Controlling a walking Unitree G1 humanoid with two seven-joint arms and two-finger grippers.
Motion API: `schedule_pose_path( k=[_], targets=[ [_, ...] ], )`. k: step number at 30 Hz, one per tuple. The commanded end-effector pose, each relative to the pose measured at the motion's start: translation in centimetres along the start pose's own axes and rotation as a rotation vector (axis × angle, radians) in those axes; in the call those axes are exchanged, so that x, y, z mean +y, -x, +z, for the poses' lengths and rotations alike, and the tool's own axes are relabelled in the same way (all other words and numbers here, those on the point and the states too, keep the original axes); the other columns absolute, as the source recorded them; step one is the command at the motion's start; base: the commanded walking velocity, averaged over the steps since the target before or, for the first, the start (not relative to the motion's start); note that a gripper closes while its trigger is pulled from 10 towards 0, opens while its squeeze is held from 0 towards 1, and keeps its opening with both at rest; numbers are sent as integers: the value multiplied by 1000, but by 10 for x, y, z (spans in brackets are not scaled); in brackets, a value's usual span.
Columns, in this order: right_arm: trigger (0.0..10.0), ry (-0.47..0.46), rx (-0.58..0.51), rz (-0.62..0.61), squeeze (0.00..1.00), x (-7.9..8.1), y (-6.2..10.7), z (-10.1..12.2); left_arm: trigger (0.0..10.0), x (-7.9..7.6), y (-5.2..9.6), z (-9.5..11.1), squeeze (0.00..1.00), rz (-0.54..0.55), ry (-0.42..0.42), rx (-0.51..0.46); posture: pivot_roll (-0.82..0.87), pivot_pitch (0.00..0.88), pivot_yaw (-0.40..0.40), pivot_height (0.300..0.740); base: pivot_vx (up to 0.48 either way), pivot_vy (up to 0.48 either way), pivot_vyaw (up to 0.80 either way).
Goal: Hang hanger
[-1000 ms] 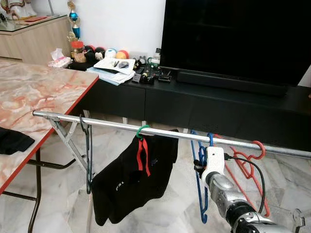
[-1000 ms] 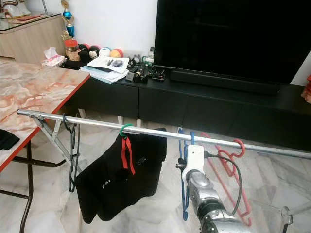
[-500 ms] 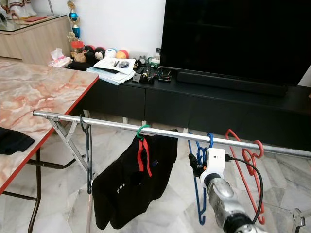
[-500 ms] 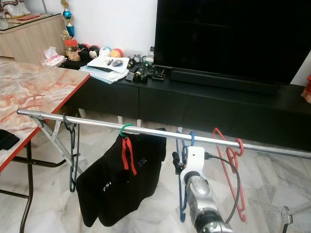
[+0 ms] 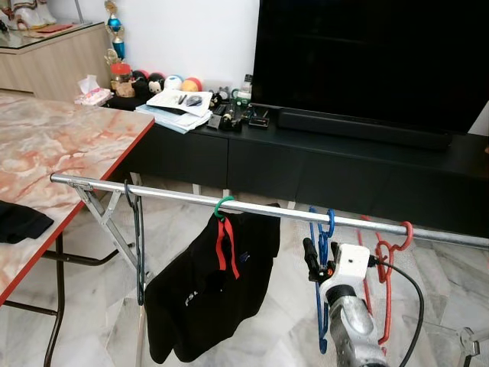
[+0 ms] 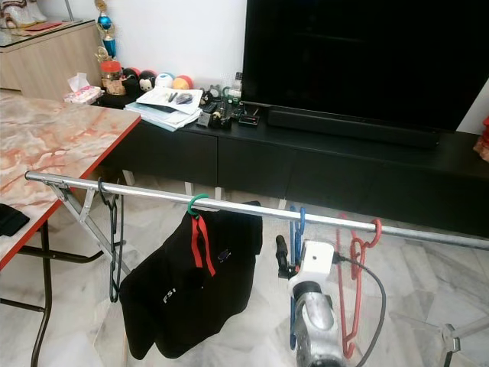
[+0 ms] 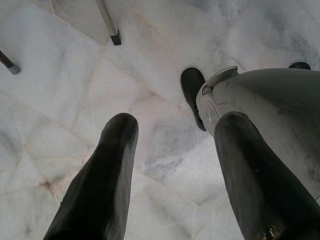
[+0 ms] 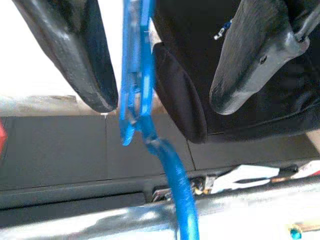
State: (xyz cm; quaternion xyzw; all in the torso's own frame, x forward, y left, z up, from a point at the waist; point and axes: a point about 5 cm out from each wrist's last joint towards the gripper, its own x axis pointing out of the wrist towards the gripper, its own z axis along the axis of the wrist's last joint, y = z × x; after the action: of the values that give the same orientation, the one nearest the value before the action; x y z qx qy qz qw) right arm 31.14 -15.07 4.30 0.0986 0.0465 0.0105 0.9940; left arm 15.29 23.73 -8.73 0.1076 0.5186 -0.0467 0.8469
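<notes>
So the blue hanger (image 5: 324, 260) is hooked over the silver rail (image 5: 183, 198) of the drying rack, hanging straight down, roughly at 5 o'clock in the head view. The right tool (image 8: 160, 65) sits right up at it, just under the rail, with both black fingers (image 8: 75, 50) spread wide and the blue plastic passing between them, not pinched by either one as far as the wrist view shows. Just past it, toward 4 o'clock, a red hanger (image 5: 386, 264) hangs on the same rail. Toward 7 o'clock there's a black garment (image 5: 210, 287) on a green-hooked hanger (image 5: 222, 205), then an empty dark hanger (image 5: 138, 245) near the rail's left end. The marble worktop (image 5: 53, 145) sits at 9 o'clock, the big TV (image 5: 367, 61) up at 1 o'clock. The left tool (image 7: 170, 175) hangs over the marble floor (image 7: 60, 100), fingers apart, holding nothing.
</notes>
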Motion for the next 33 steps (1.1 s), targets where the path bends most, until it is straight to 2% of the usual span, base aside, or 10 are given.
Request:
schedule_pose_path(
  k=[1, 5, 13, 33],
  targets=[
    [10000, -11, -40, -15, 0, -2, -1, 7, 10000, -2, 0, -6, 0, -4, 2, 17, 68, 0, -53, 740, 0, 0, 0],
    [10000, -19, -65, -39, 0, -2, 3, 8, 10000, 0, 1, -4, 0, 7, 10, 7, 67, 0, -50, 740, 0, 0, 0],
    [10000, -36, -55, -51, 0, -1, 9, 3, 10000, 0, 0, -2, 0, 4, 7, 4, 70, 0, -48, 740, -307, 0, 0],
    [10000, -40, -38, -47, 0, 2, 9, 2, 10000, -1, 0, -1, 0, 0, 12, 1, 70, 0, -56, 740, -332, 0, 0]
  ],
)
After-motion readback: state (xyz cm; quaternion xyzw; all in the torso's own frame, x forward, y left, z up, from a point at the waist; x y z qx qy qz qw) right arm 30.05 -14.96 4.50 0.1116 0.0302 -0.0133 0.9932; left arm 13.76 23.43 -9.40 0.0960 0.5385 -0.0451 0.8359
